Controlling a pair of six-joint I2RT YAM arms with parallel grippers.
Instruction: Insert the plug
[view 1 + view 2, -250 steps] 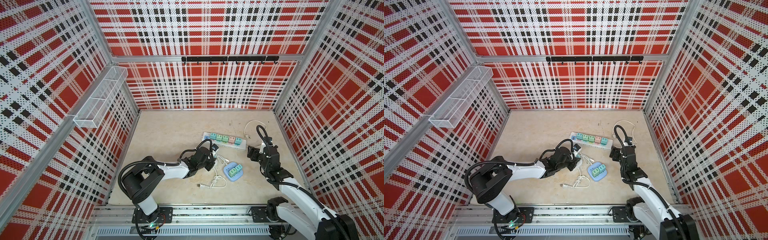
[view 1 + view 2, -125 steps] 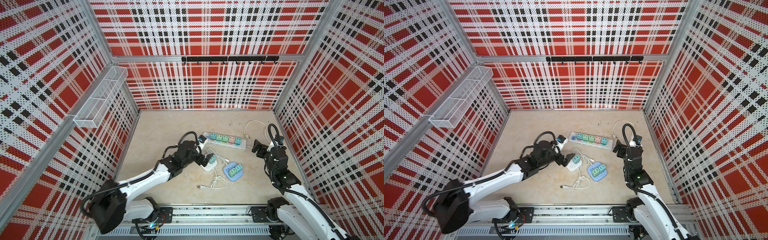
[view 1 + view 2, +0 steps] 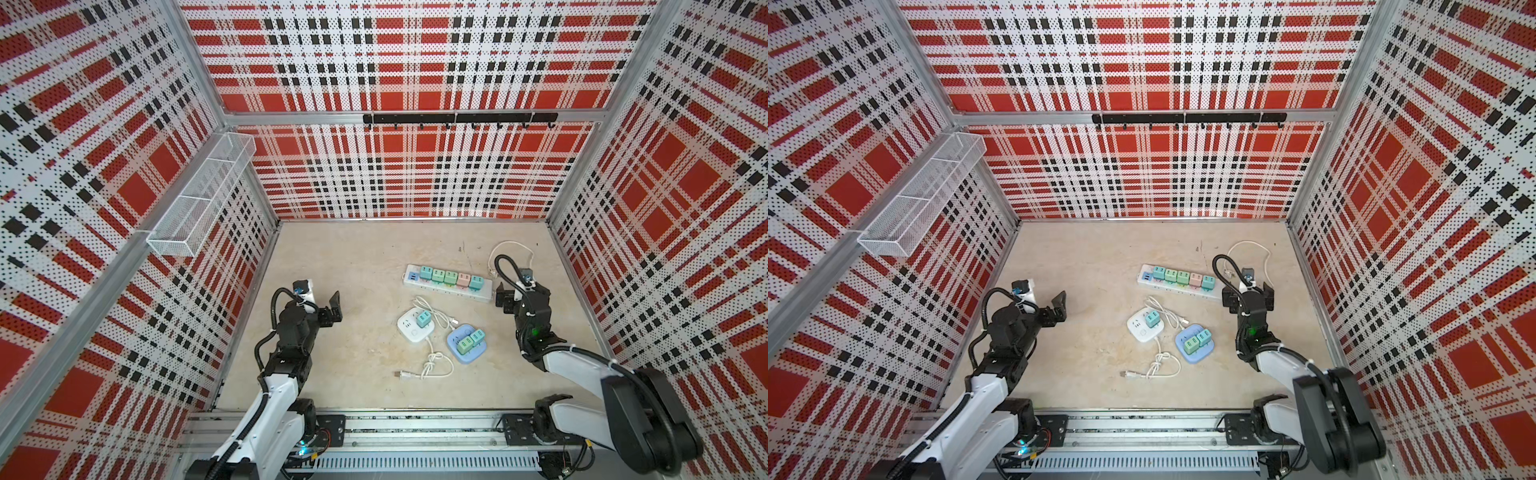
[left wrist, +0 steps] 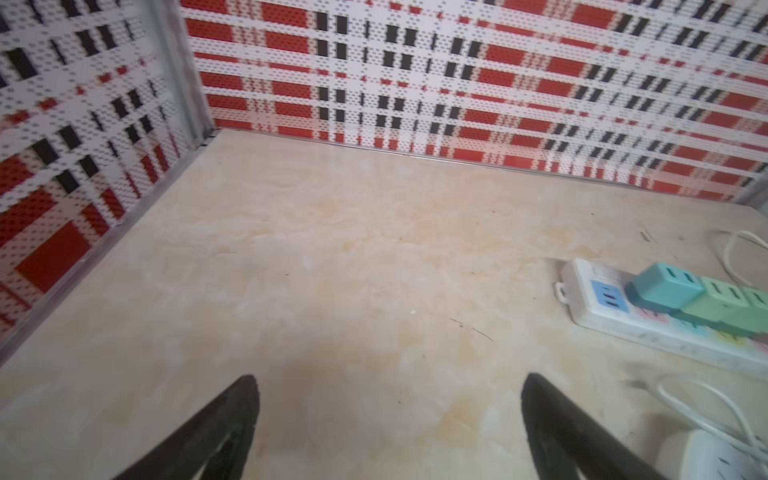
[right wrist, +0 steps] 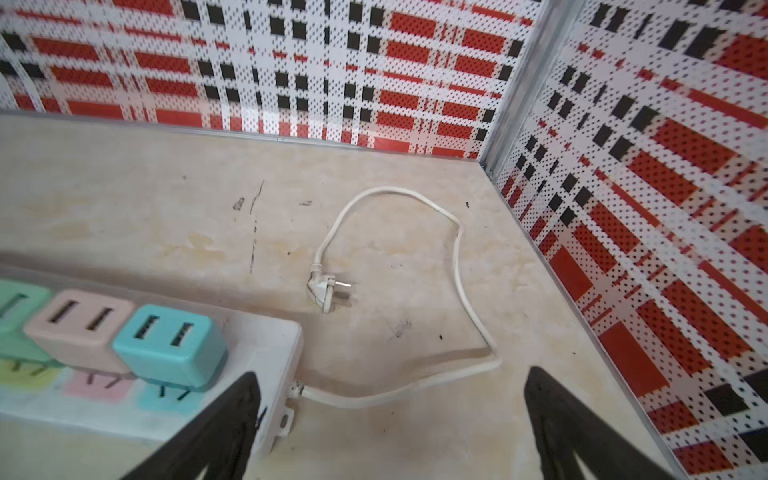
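No readable text, labels or numbers anywhere, markings on the long power strip (image 3: 485, 294) too small, symbols on the white socket block (image 3: 409, 332) blurred

Plaid pegboard walls (image 3: 415, 62), beige floor (image 3: 353, 257)

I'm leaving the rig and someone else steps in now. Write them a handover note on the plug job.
Grippers: left gripper open, empty, over bare table, away from the sockets. The right gripper is open, empty, at the cord end of the long strip.
Things: the long strip carries five adapters. The white socket carries one teal adapter, and the blue socket one green and one teal adapter. A white cord lies loose nearer the base.
Done: every adapter in view sits in a socket.
Left: check that the teal adapter is fully seated; the views do not settle it.
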